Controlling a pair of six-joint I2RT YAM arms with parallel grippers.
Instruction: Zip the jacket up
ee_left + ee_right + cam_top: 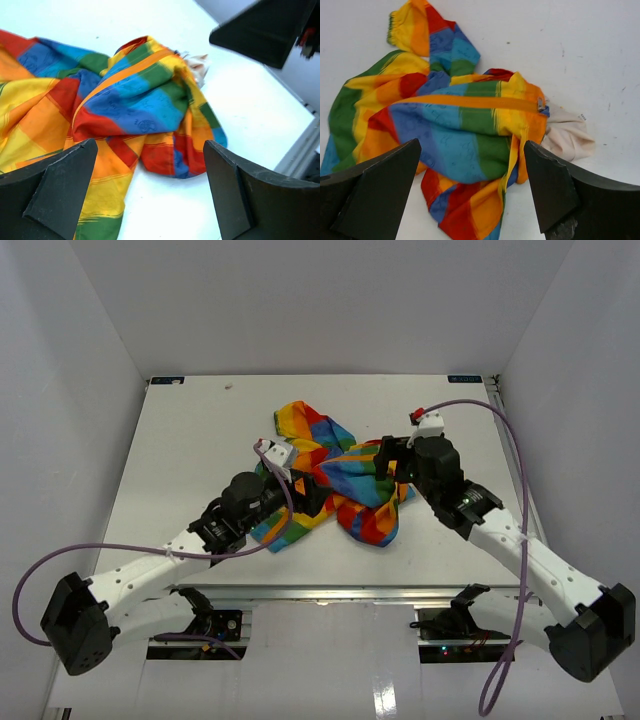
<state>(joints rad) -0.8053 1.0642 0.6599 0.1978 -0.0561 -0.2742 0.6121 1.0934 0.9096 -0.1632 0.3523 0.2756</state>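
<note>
The jacket (pixel 335 475) lies crumpled in the middle of the white table, its rainbow blocks of red, orange, yellow, green and blue facing up. One sleeve (pixel 298 422) points toward the back. In the right wrist view the jacket (pixel 460 127) shows an orange band ending at a small metal zip pull (pixel 540 104), with cream lining (pixel 567 136) beside it. My left gripper (pixel 303 493) hovers open over the jacket's near left part (pixel 125 100). My right gripper (pixel 386 463) hovers open at its right edge. Neither holds any cloth.
The table's front edge (pixel 330 587) runs just behind the arm bases. White walls close in the left, back and right sides. Purple cables (pixel 500 420) loop from both arms. The right arm's black end (pixel 265 30) shows at the top of the left wrist view.
</note>
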